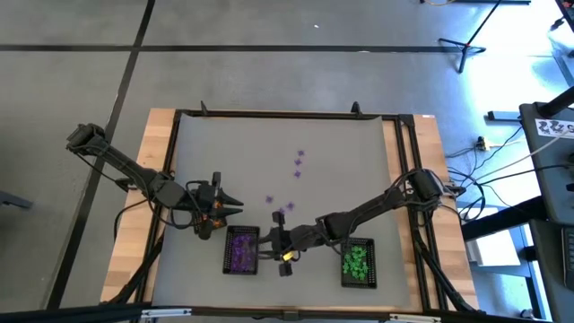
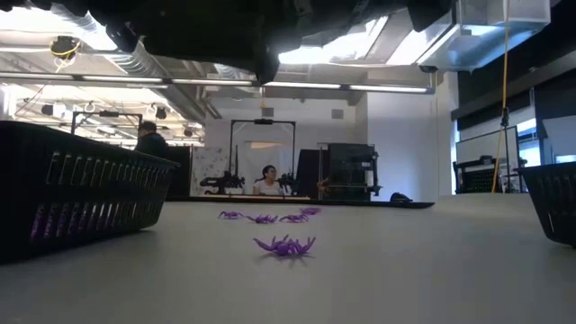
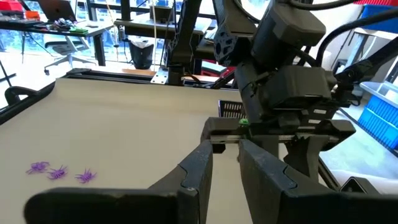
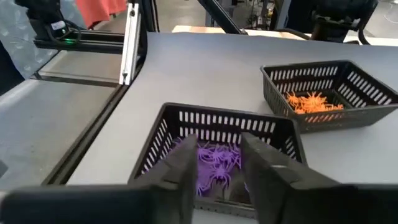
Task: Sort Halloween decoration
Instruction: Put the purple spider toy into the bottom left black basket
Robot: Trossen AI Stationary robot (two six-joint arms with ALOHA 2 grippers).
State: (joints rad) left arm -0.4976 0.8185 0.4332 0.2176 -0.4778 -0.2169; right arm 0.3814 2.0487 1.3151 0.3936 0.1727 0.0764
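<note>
The Halloween decoration is tiny plastic spiders. Several purple ones (image 1: 289,207) lie loose mid-table, one close to the low camera (image 2: 285,245). More purple ones fill a black mesh tray (image 1: 241,251), green ones (image 1: 358,261) fill another tray, and orange ones (image 4: 313,101) lie in a third. My right gripper (image 1: 267,240) (image 4: 219,142) hangs open over the purple tray's right end, nothing visible between its fingers. My left gripper (image 1: 235,205) (image 3: 225,152) hovers open, with a narrow gap, left of the purple tray, over the orange tray.
The three trays sit along the table's near edge, with the orange tray (image 4: 329,93) mostly hidden under the left arm in the high view. A black frame rail (image 1: 287,115) borders the table. Bare tabletop lies toward the far side. People sit in the room behind (image 2: 266,183).
</note>
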